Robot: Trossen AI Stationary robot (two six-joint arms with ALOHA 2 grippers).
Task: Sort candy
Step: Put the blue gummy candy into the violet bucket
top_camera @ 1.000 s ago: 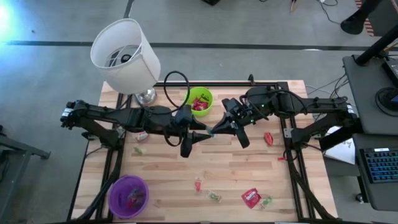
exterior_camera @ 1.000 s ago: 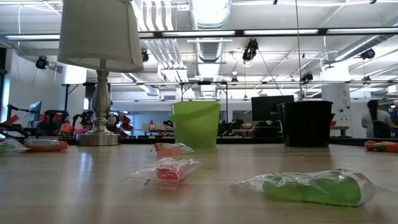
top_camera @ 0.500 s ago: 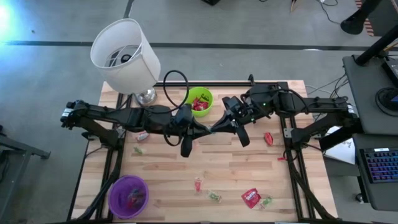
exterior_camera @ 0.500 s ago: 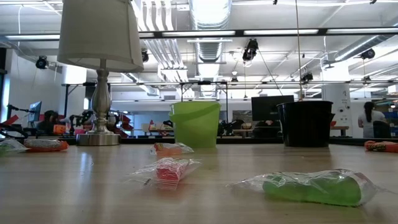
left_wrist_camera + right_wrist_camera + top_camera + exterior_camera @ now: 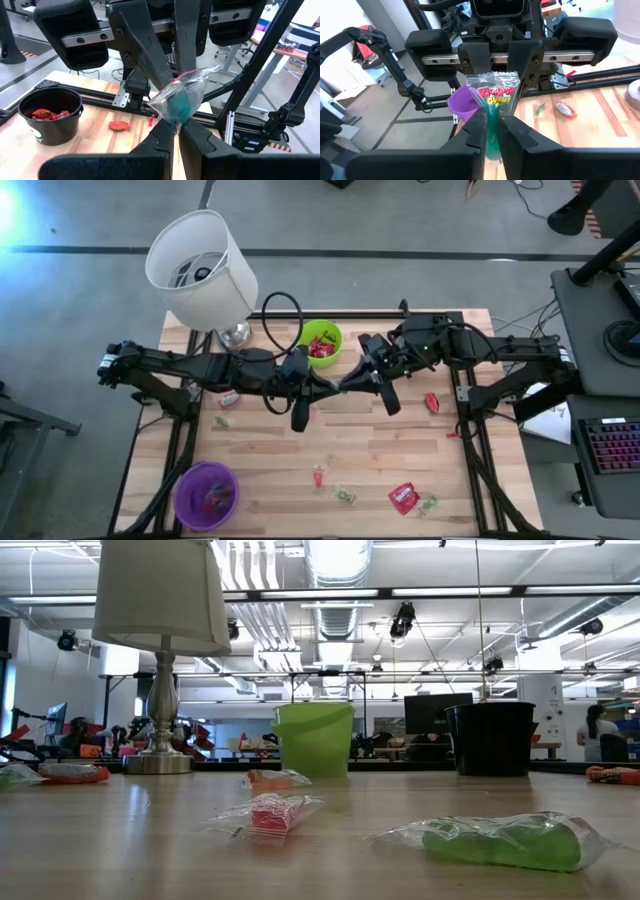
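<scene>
A clear-wrapped green candy (image 5: 179, 98), printed in red and green (image 5: 495, 95), hangs above the table's middle between my two grippers. My left gripper (image 5: 333, 387) comes from the table's left and is shut on one end. My right gripper (image 5: 347, 385) comes from the right and is shut on the other end. Other candy lies loose on the wood toward the near edge (image 5: 319, 477) (image 5: 403, 497). A green cup (image 5: 321, 343) holds red pieces at the far side, and a purple cup (image 5: 207, 494) stands at the near left corner. My left gripper pinches one end of the candy's clear wrapper (image 5: 172, 119) between its two fingers, coming about level from the table's left. The candy is lifted clear of the table and reaches on toward the other gripper. My right gripper pinches the wrapper's opposite end (image 5: 491, 116) between its two fingers, coming about level from the table's right. The printed face of the wrapper stands upright between the fingers, clear of the table.
A lamp (image 5: 200, 270) stands at the far left corner. A black cup (image 5: 50, 117) with red candy stands under the right arm. More sweets lie at the right (image 5: 431, 402) and left (image 5: 228, 397). Wrapped candies lie in the near middle.
My left gripper has moved a little toward the table's right and shut on the free end of the candy that my right gripper holds up. The candy has stayed in place above the table's middle.
</scene>
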